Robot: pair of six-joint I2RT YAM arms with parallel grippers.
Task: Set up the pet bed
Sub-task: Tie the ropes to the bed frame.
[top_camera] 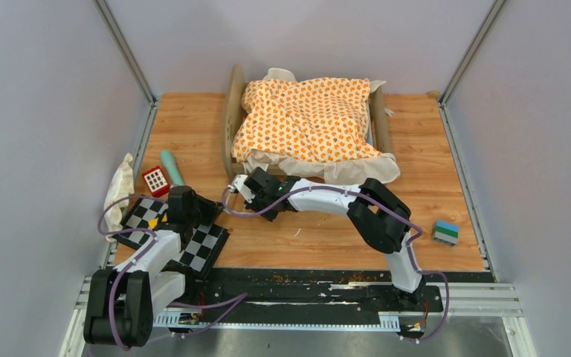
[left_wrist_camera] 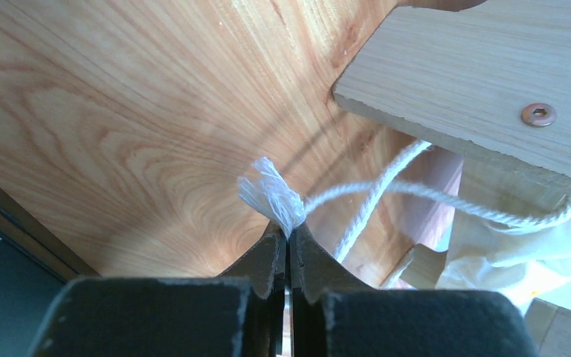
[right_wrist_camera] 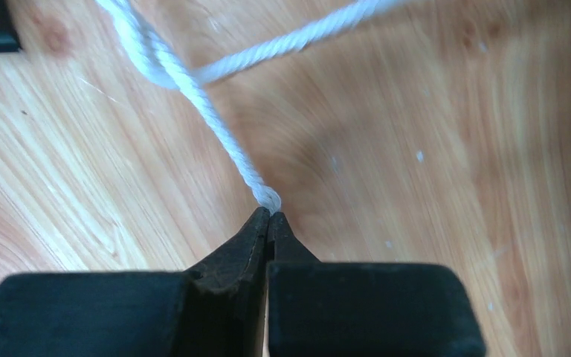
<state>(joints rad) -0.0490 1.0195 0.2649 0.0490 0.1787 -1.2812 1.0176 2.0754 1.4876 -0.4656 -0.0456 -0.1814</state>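
Pet bed [top_camera: 232, 123] stands far middle of the table [top_camera: 431, 149]. An orange-patterned cushion [top_camera: 305, 119] is heaped over it, with its cream edge spilling off the near side.

Around it:
- a teal cylinder [top_camera: 171, 167] and a red-and-white cube [top_camera: 155, 179] to the near left
- a pale cloth bundle [top_camera: 121, 186] against the left wall
- black-and-white checkered boards [top_camera: 204, 249] under the left arm
- a small blue-green block [top_camera: 446, 232] alone near the right edge

The right arm stretches leftward just in front of the bed's near side, its wrist by the left end board.

The overhead view gives the layout but only a little of the cords (between the claws). The wrist views supply them.

Left claw [left_wrist_camera: 288, 230] is clenched on a frayed cord [left_wrist_camera: 271, 192], with the tuft sticking out past the tips. The cord runs right toward cream fabric below a bed board [left_wrist_camera: 476, 74] that shows a screw head [left_wrist_camera: 538, 114].

Right claw [right_wrist_camera: 269, 216] is pinched tight on the end of a twisted cord [right_wrist_camera: 223, 141], which crosses another strand higher up.

Whether the two cords join, cannot tell. The bed's base is hidden under the cushion, and the right end board is mostly covered. The right wrist picture blurs toward its right side.
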